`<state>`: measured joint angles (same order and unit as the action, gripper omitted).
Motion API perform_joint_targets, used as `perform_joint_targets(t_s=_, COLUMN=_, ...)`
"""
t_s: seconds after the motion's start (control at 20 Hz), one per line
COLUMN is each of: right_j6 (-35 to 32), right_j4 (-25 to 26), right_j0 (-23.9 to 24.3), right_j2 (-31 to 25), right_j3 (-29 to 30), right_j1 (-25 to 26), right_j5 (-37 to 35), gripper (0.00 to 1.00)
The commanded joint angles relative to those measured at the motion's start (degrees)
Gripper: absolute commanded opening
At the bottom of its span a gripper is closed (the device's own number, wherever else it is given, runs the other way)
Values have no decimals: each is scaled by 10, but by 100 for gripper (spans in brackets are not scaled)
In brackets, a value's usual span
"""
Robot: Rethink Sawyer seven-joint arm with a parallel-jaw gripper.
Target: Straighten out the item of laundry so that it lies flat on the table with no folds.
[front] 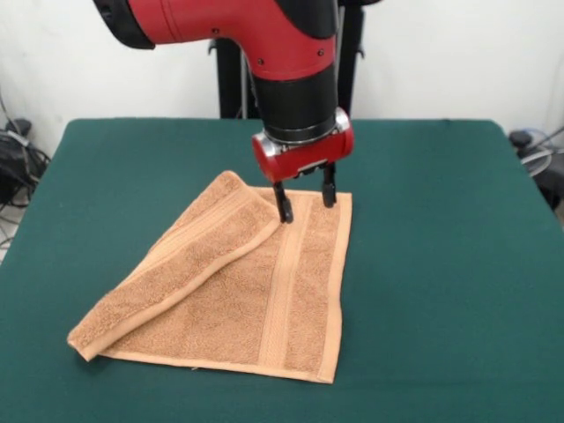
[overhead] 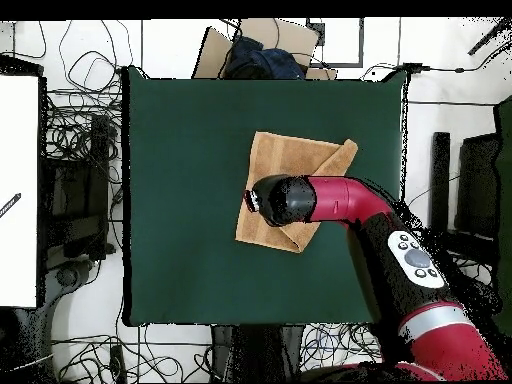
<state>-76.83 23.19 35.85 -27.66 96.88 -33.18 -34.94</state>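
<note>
I work in a robotics lab: my green felt table [overhead: 180,200] sits ringed by tangled black cables [overhead: 80,130] on a pale floor, plain white wall [front: 458,53] behind it.

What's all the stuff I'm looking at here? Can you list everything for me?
Towel: one, peach-orange, near the middle of the table, one side folded over diagonally.
Table: one, dark green top, under the towel.
Cables: many, dark, on the floor around the table in the overhead view.
Cardboard box: one, brown, past the table's edge opposite the robot, something dark on it.
Robot arm: one, red and black, reaching over the towel.
Claw: one, black fingers, open, tips in the air above the towel, beside the fold.
</note>
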Motion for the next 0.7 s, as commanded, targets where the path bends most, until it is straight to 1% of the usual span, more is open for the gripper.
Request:
perform_joint_targets(t_s=0.05, right_j6=-61, right_j4=-6, right_j0=7, right_j2=27, right_j3=43, right_j1=-54, right_j5=-14, gripper=100)
perform_joint_targets(t_s=0.15, right_j6=-56, right_j4=-8, right_j0=10, right_j2=27, right_j3=42, right_j1=-61, right_j5=-24, gripper=100)
perform_joint_targets(t_s=0.6, right_j6=-38, right_j4=2, right_j0=33, right_j2=37, right_j3=40, right_j1=-56, right_j5=-33, gripper=100)
perform_joint_targets(t_s=0.7, right_j6=-31, right_j4=7, right_j0=35, right_j2=37, right_j3=32, right_j1=-50, right_j5=-37, gripper=100)
